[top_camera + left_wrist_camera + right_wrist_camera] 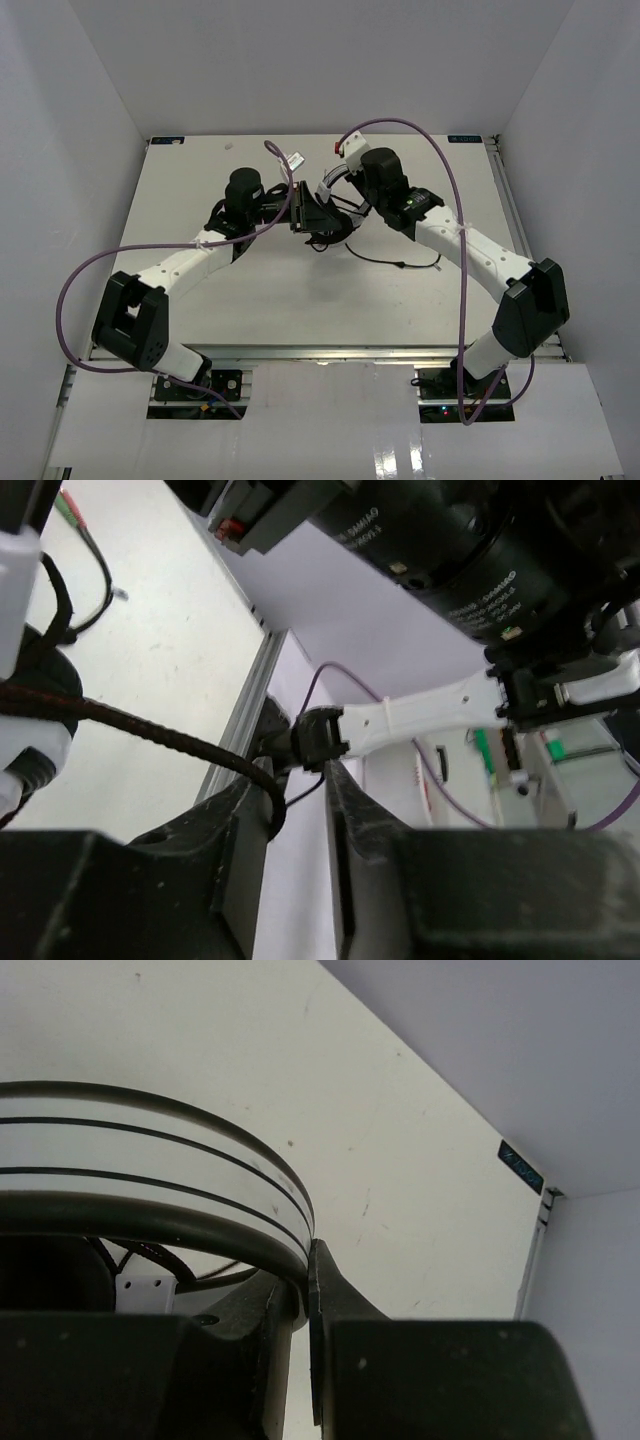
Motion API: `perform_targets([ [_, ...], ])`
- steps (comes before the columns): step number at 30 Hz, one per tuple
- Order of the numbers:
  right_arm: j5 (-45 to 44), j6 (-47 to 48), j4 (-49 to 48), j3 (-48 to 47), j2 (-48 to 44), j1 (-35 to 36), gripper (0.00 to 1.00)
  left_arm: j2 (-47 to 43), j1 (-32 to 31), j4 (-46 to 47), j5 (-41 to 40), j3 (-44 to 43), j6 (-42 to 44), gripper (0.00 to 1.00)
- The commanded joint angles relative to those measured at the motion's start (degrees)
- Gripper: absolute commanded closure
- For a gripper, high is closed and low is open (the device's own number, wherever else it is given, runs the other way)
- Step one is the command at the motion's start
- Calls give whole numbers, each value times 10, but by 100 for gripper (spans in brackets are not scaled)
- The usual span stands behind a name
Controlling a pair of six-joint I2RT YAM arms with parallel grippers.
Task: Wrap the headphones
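The white table fills the middle of the top view. The left arm and right arm reach in from the lower corners and meet just above the frame's centre. The headphones sit between them there, seemingly lifted off the table. One arm probably steadies the body so the other can lead the cord around it. In its wrist view, the right hand is closed down tight on the headband, a broad white arc with thin black stripes sweeping across the left of the frame. That looks like the anchoring hold. The left hand is narrowed to a slim gap. The cable, dark and braided, comes in from the left edge and drops into that gap against one finger. I cannot tell whether it is truly pinched or only hooked. White parts of an earcup show at the left edge of that view. In the top view, more cable lies loose in a curve to the right of centre, so winding seems far from done. The plug is too small to pick out.
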State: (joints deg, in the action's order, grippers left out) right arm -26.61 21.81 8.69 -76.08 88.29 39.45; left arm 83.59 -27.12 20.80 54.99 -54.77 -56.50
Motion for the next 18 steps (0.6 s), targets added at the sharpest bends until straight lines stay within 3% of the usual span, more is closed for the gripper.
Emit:
perform_targets([
  [1, 47, -93, 35, -58, -18, -17, 92, 7, -10, -139, -6, -105, 126, 66],
  [2, 56, -95, 37, -58, -23, -21, 92, 13, -10, -263, -27, -132, 197, 69],
  [3, 63, -97, 38, -56, -27, -25, 92, 15, -10, -294, -39, -140, 242, 69],
  [9, 78, -106, 41, -44, -46, -39, 92, 20, -7, -422, -105, -175, 401, 60],
  [13, 73, -78, 35, -43, -51, -43, 92, 20, -7, -550, -248, -229, 509, 66],
  [16, 79, -48, 28, -41, -55, -44, 92, 17, -7, -592, -291, -250, 551, 69],
  [18, 83, -38, 20, -40, -56, -45, 92, 14, -7, -601, -276, -258, 558, 69],
])
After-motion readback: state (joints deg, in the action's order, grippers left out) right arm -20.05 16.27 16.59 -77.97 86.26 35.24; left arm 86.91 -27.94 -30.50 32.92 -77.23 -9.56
